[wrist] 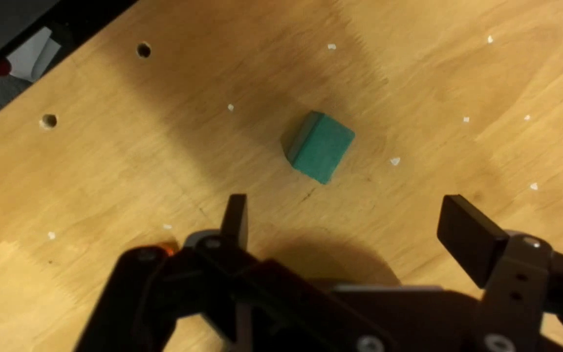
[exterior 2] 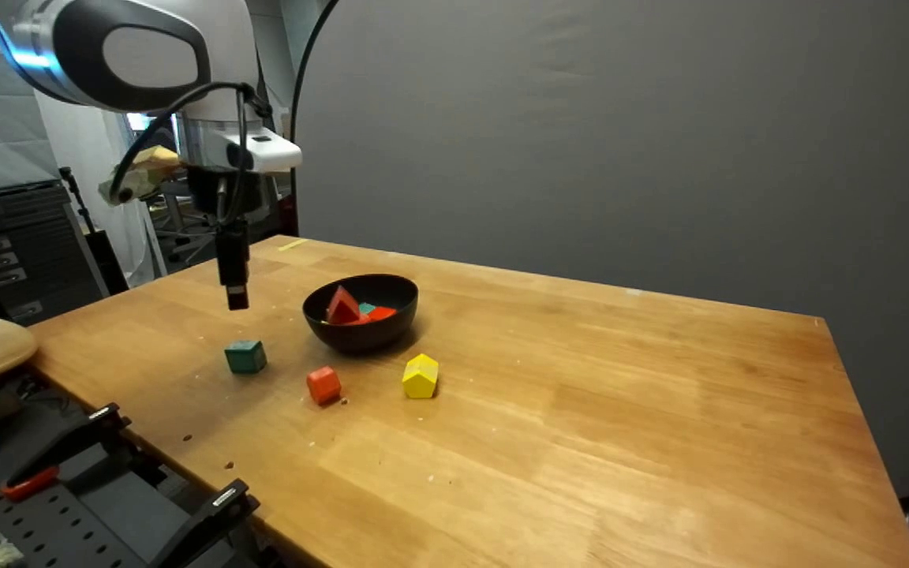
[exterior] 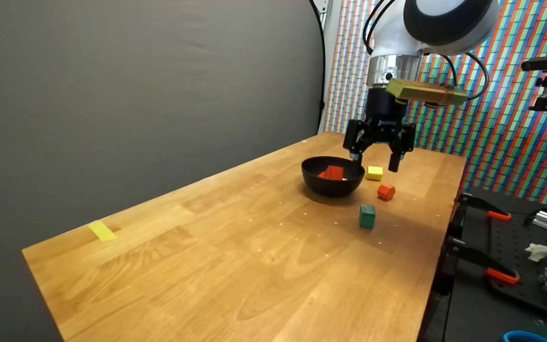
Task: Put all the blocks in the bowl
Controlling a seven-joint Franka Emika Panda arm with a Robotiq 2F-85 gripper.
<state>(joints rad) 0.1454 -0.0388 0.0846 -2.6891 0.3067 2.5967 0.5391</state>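
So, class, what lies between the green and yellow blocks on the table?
Both exterior views show an orange-red block between the green block and yellow block, slightly off the straight line.

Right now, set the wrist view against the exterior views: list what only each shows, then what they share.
Only the wrist view: a folded white piece past the edge of the wooden table, which I cannot surely match elsewhere.
Only the exterior views: the yellow block, the yellow strip, and a red block inside the black bowl. Whether the bowl shows in the wrist view, I cannot tell.
Shared: the table, the green block, the open gripper apart from it, and probably the orange-red block, a mere sliver in the wrist view.
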